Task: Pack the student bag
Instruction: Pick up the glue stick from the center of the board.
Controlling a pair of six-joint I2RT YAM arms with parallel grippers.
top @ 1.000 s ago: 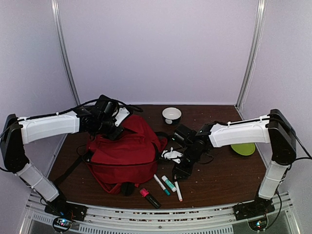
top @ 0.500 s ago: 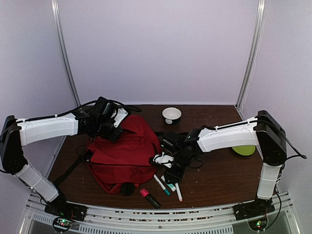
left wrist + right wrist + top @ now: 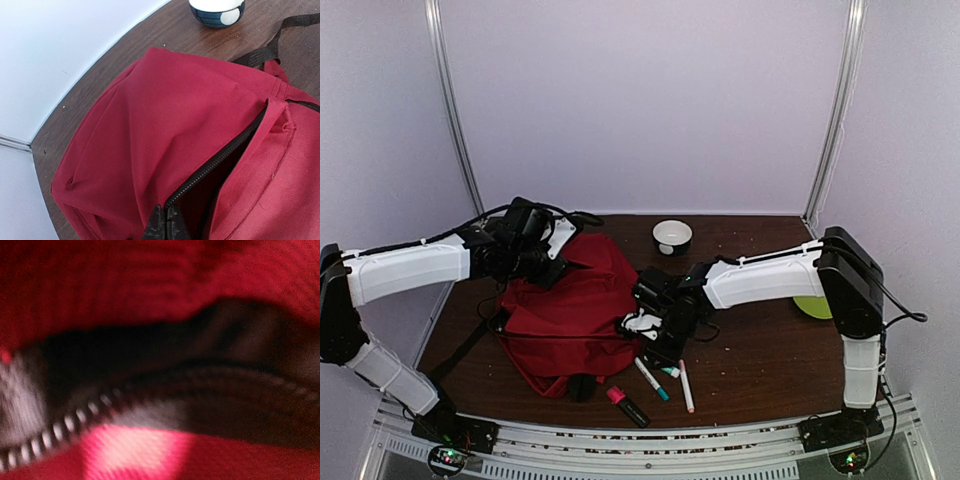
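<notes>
student bag [image 3: 575, 310] left of centre on dark wood-grain bench [image 3: 770, 370]: soft red woven fabric, slumped and creased, black webbing straps, coarse black zip, dark lining inside the gaping mouth. left tool [image 3: 165, 225] at bottom edge of its wrist frame, tips together, pinched on the bag's zip edge. right tool [image 3: 642, 324] hard against the bag's right-hand rim; wrist frame blurred, only zip teeth and lining; apart or together, cannot tell. slim markers [image 3: 650, 379] and pink highlighter [image 3: 628, 405] scattered just below it, near the front edge. round bowl [image 3: 672, 236], white inside, dark outside, behind the bag. open stretch of bench lower right; green plate [image 3: 817, 306] at right, partly behind the arm.
</notes>
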